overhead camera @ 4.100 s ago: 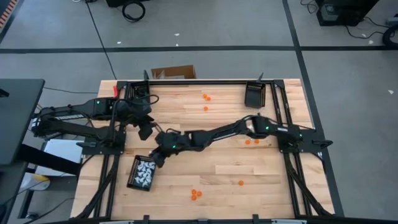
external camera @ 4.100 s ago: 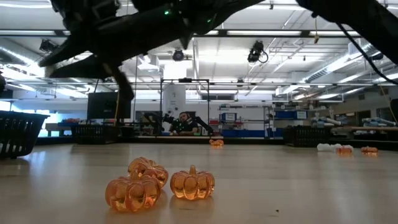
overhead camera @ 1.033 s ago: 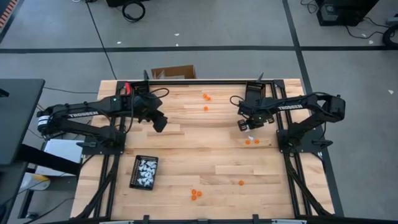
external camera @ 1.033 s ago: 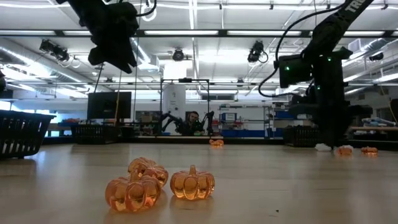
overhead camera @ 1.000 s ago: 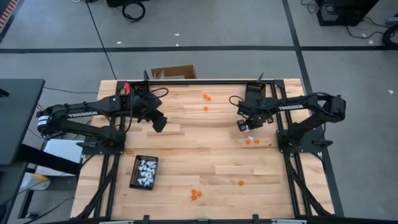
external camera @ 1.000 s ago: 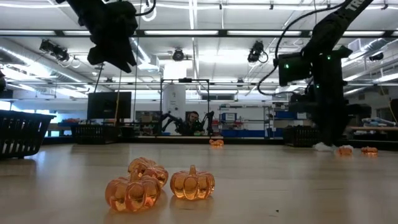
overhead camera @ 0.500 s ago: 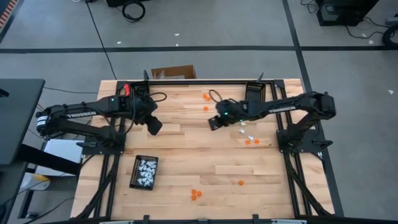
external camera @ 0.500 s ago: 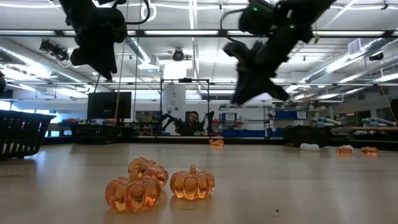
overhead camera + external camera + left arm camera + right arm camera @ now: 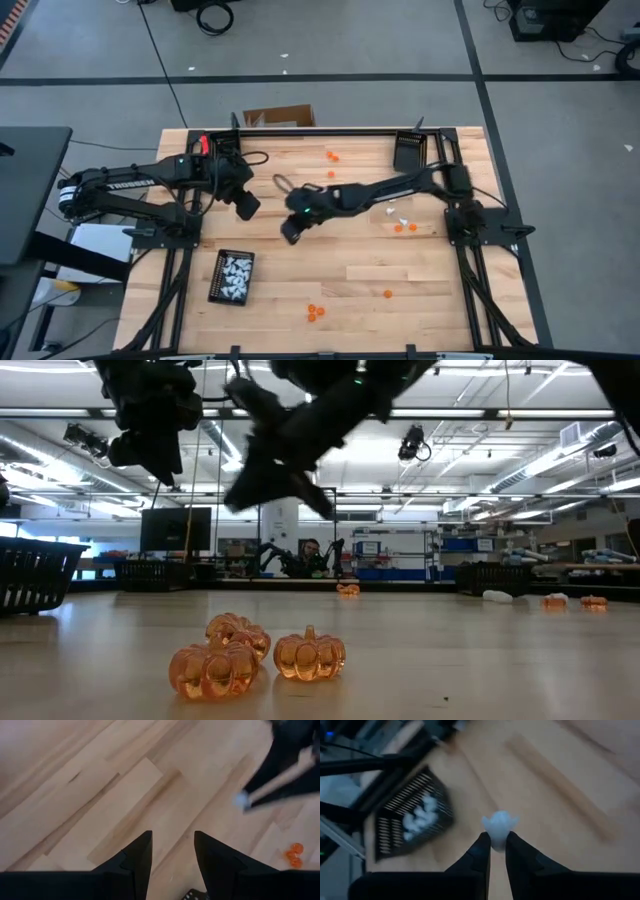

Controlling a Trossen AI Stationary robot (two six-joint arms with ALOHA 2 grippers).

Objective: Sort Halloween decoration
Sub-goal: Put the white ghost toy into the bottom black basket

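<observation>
The Halloween decoration lies scattered on the wooden table: orange pumpkins at the far middle (image 9: pixel 330 156), at the right (image 9: pixel 405 228) and near the front edge (image 9: pixel 315 312), where the low view shows them close up (image 9: pixel 309 655). White pieces (image 9: pixel 390 212) lie at the right. My right gripper (image 9: pixel 290 232) hangs over the table's middle, shut on a small white ghost-like trinket (image 9: pixel 499 822). My left gripper (image 9: pixel 245 207) hovers at the far left, open (image 9: pixel 172 850), with nothing between its fingers. My right gripper pinches the white trinket's lower end (image 9: pixel 498 834) between its two fingertips (image 9: pixel 484 840). The fingers slant down toward the table's left and near side. The trinket sticks out past the fingertips, lifted clear of the table.
A black slatted tray (image 9: pixel 230 277) holding several white trinkets sits at the near left, also in the right wrist view (image 9: pixel 412 822). Another black tray (image 9: pixel 409 152) stands at the far right corner. Black frame rails (image 9: pixel 175 270) run along the table's sides.
My right gripper has swept fast from the table's right side, by the white pieces there, across to the middle, heading toward the left and near edge, and has rolled on the way. The pumpkins and trays have stayed where they were.
</observation>
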